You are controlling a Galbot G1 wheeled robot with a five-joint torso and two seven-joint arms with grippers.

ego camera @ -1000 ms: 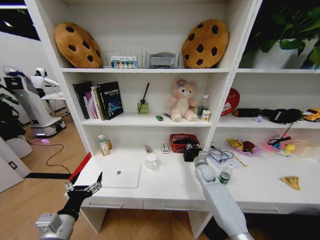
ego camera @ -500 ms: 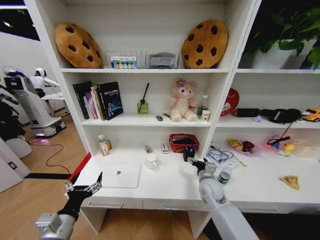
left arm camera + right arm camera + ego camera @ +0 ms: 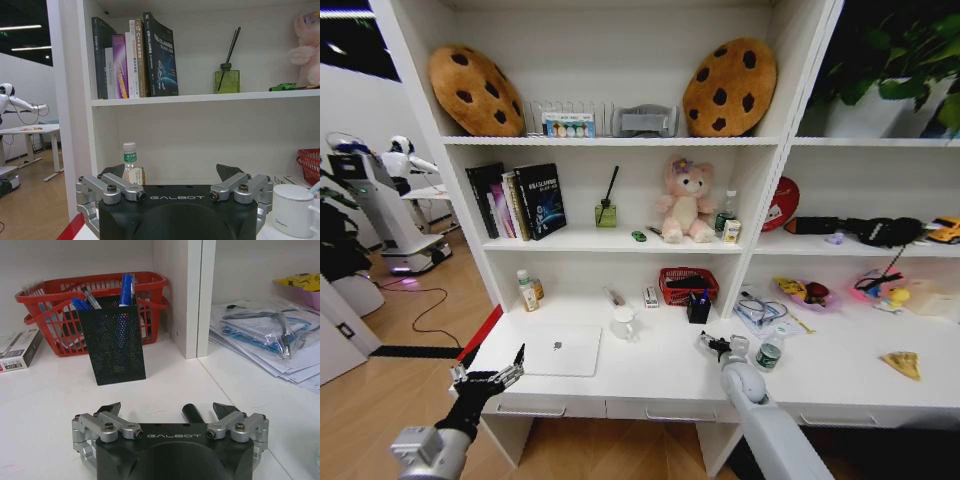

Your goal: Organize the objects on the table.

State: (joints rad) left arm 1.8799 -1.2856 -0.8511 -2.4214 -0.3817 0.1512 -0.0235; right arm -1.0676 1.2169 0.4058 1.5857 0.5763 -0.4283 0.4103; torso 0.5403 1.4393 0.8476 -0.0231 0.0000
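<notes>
White table (image 3: 670, 375), right gripper (image 3: 712, 345) open above

The head camera looks forward and down from high up, far enough back to take in the tall white shelves and the long white surface (image 3: 650, 375). The left wrist camera sits low behind the left hand (image 3: 176, 176) and looks straight at the shelf with the books (image 3: 132, 57), which the head view shows too. The right wrist camera sits low and close behind the right hand (image 3: 170, 410), facing the black pen cup (image 3: 112, 340) and red basket (image 3: 55, 315), both also in the head view.
</notes>
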